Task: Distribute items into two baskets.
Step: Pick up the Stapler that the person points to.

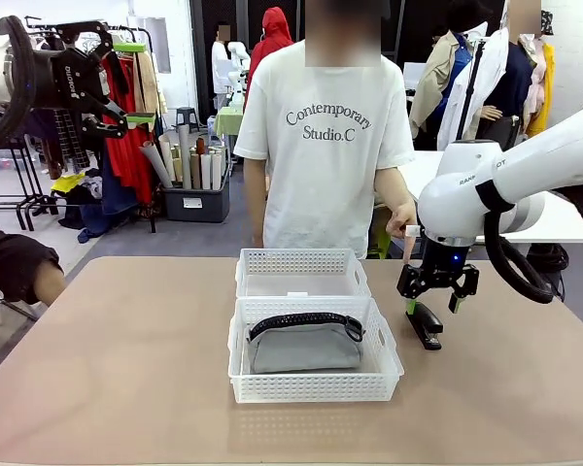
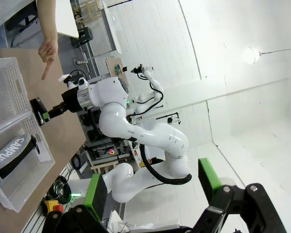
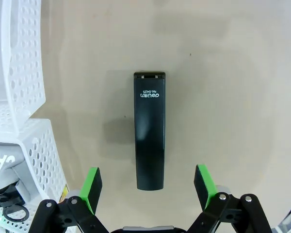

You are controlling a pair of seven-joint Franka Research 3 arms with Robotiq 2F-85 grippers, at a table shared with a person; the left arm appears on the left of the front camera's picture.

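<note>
Right wrist view looks straight down on a slim black rectangular stapler [image 3: 149, 131] lying flat on the bare tan tabletop [image 3: 242, 73], its length running from 12 to 6 o'clock. The right pincer [image 3: 148, 182] straddles the stapler's near end with its jaws spread wide, one green pad off each long side and clear of it, holding nothing. That line-up across the narrow width looks chosen so a plain closing would catch the body squarely. In the front view the stapler sits at about 3 o'clock of the nearer white lattice-sided plastic basket [image 1: 316, 388], just beside it but outside. That basket already holds the grey fabric zip pouch [image 1: 304, 347], laid flat with its black zipper strip on top. The second white lattice basket [image 1: 301, 262] touches it at 12 o'clock and, by my reading, is where the stapler belongs. The left pincer [image 1: 134, 83] hangs high at 10 o'clock, wide open and empty, seemingly parked out of the way. The person's hand [image 2: 48, 51] points a finger down toward the tabletop near the stapler.
</note>
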